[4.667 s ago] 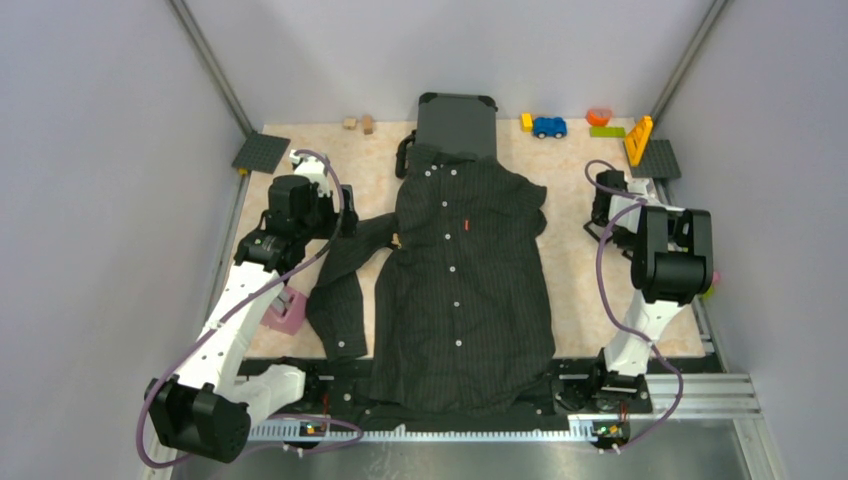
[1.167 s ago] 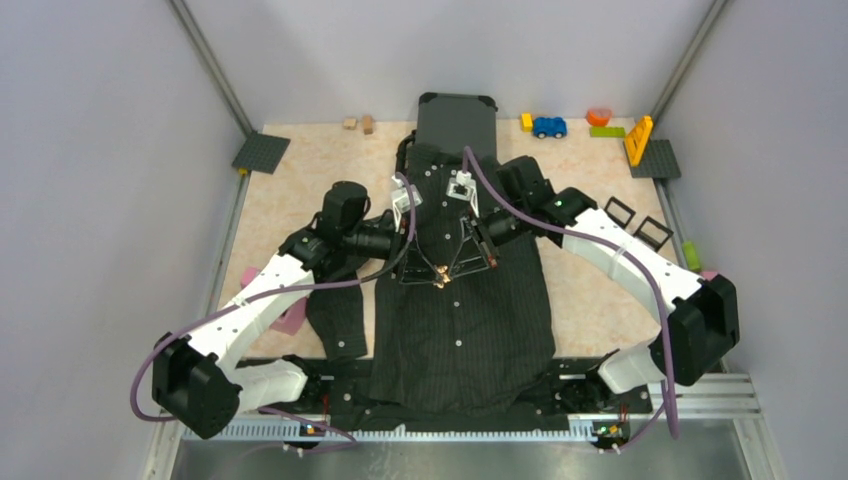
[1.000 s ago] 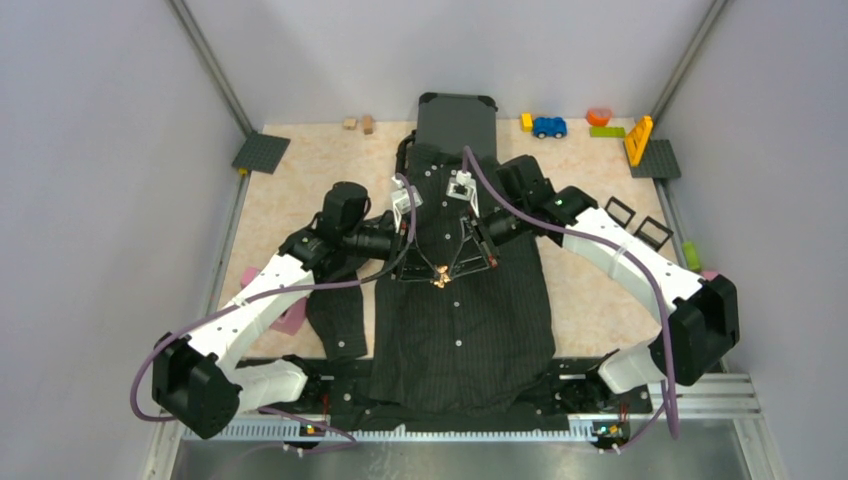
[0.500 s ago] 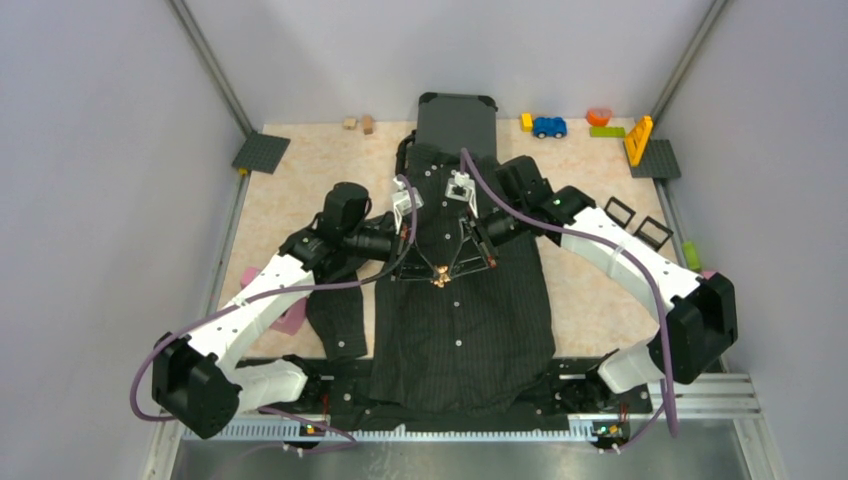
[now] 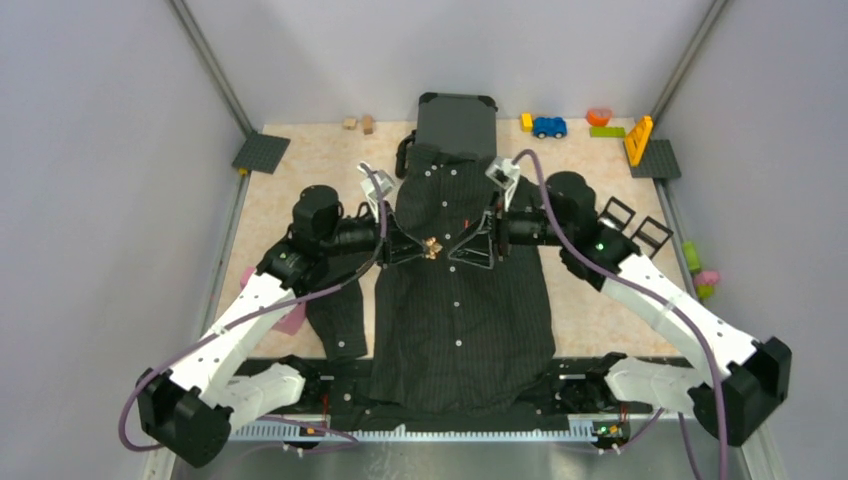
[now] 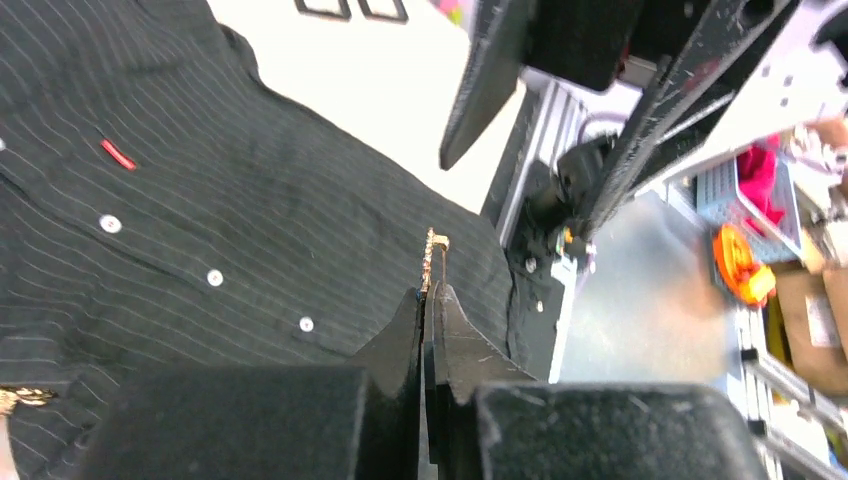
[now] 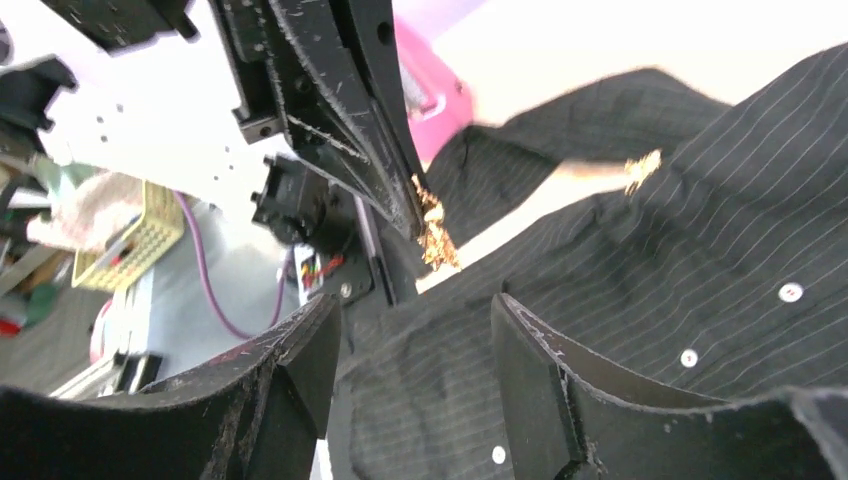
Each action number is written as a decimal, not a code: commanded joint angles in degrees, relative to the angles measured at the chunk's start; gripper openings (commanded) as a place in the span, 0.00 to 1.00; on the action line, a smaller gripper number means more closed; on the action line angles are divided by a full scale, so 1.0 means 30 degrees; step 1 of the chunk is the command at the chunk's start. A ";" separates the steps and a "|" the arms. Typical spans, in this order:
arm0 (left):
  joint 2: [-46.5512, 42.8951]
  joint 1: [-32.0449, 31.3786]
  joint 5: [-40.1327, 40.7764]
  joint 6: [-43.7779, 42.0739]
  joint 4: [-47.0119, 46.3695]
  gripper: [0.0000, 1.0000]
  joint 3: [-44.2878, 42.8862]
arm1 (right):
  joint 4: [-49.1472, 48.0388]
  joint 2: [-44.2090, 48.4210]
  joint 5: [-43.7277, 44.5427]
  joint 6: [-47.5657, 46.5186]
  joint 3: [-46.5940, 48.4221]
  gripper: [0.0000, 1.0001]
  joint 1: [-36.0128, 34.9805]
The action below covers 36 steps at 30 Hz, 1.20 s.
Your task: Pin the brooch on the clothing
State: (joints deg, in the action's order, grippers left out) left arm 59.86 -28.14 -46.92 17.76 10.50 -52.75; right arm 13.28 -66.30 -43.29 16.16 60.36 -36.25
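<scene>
The clothing (image 5: 462,300), a black pinstriped shirt with white buttons, lies flat in the middle of the table; its red tag (image 6: 118,154) shows in the left wrist view. My left gripper (image 5: 418,247) (image 6: 430,296) hovers over the chest, shut on the small gold brooch (image 5: 432,246) (image 6: 436,258) (image 7: 436,236), which sticks out past the fingertips. Facing it from the right, my right gripper (image 5: 466,246) (image 7: 415,325) is open, its fingers (image 7: 540,360) apart with only shirt fabric behind them, a short way from the brooch.
A dark grey suitcase (image 5: 457,122) stands behind the collar. Toys line the back edge: blue car (image 5: 548,127), yellow piece (image 5: 638,140), wooden blocks (image 5: 358,123). Black baseplates (image 5: 261,152) sit in the back corners, a pink object (image 5: 290,316) by the left sleeve.
The right gripper opened, let go of the brooch and drew back to the right. The left gripper shut on the brooch and carried it a little farther up the shirt.
</scene>
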 commanded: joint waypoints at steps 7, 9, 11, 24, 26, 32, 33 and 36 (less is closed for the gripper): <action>-0.1904 0.1933 0.0337 0.4175 -0.5860 0.00 0.1833 | -1.5850 0.3155 0.4631 0.8526 -0.6593 0.61 -0.0087; -0.1963 0.2019 -0.0061 0.4525 -0.6384 0.00 0.1984 | -1.6902 0.2810 0.4762 0.9019 -0.6989 0.60 -0.0195; -0.2025 0.2034 -0.0231 0.4651 -0.6779 0.00 0.2133 | -1.7367 0.2309 0.4763 0.9163 -0.6934 0.59 -0.0397; -0.1676 0.2063 -0.1076 0.4950 -0.7308 0.00 0.2251 | -1.8268 0.0091 0.4934 0.9612 -0.6304 0.51 -0.1403; -0.1620 0.2081 -0.1114 0.4950 -0.7309 0.00 0.2233 | -1.8171 -0.0204 0.4937 0.9646 -0.6144 0.49 -0.1475; -0.1400 0.2056 -0.1595 0.4869 -0.7540 0.00 0.2276 | -1.8325 -0.0851 0.4845 0.9696 -0.5814 0.44 -0.1896; -0.1391 0.2067 -0.1594 0.4837 -0.7543 0.00 0.2282 | -1.8384 -0.0943 0.4830 0.9689 -0.5748 0.43 -0.1932; -0.1383 0.2067 -0.1621 0.4854 -0.7551 0.00 0.2277 | -1.8673 -0.1247 0.4708 0.9855 -0.5647 0.38 -0.2007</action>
State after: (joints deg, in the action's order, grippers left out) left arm 55.44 -22.15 -50.33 32.08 -8.91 -45.95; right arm -38.59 -69.21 -28.97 45.28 40.27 -41.25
